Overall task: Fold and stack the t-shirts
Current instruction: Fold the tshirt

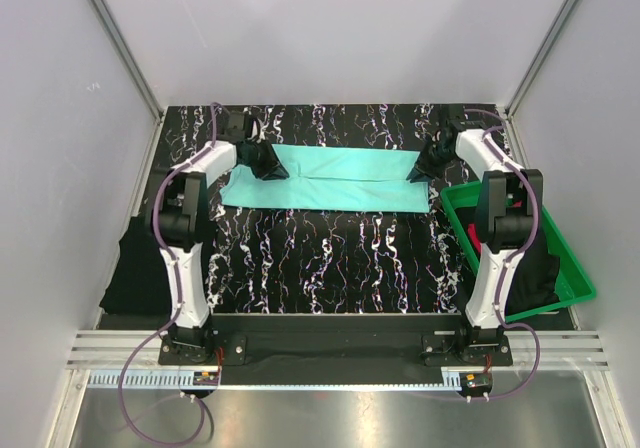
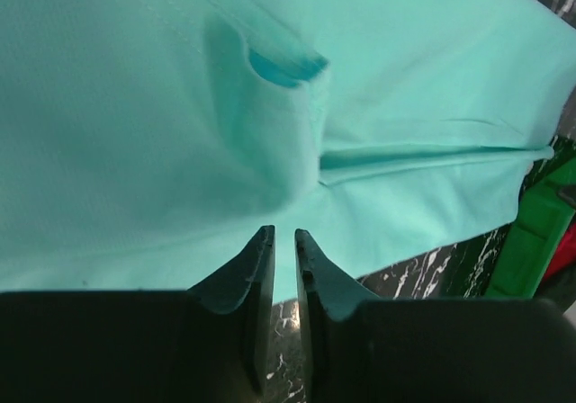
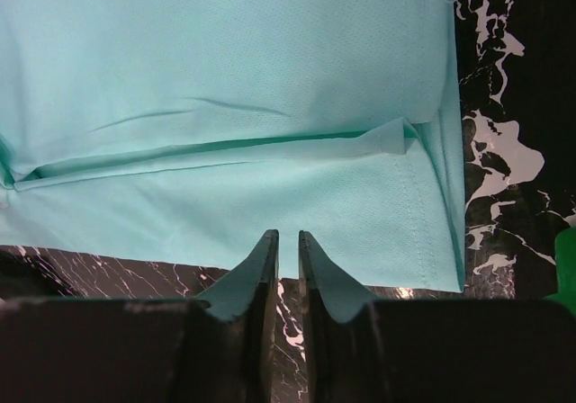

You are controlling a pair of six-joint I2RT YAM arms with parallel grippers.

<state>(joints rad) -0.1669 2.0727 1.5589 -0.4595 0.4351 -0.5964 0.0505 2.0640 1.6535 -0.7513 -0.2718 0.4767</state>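
One turquoise-mint cloth t-shirt (image 1: 330,178), folded into a long band, lies flat across the far part of the black marbled mat (image 1: 330,268). The left gripper (image 2: 284,234) is at the band's end nearer the mat's left side, the right gripper (image 3: 288,235) at the end nearer its right. Both finger pairs are nearly closed, leaving a thin slit with no cloth seen pinched.

Left arm (image 1: 188,268), right arm (image 1: 490,273): white shells, black joints. Purple cables (image 1: 122,393) loop off black base plates (image 1: 200,348). Left gripper (image 2: 283,239), right gripper (image 3: 288,239) black; fingers (image 2: 243,282) dark, wedge-shaped, tapered.
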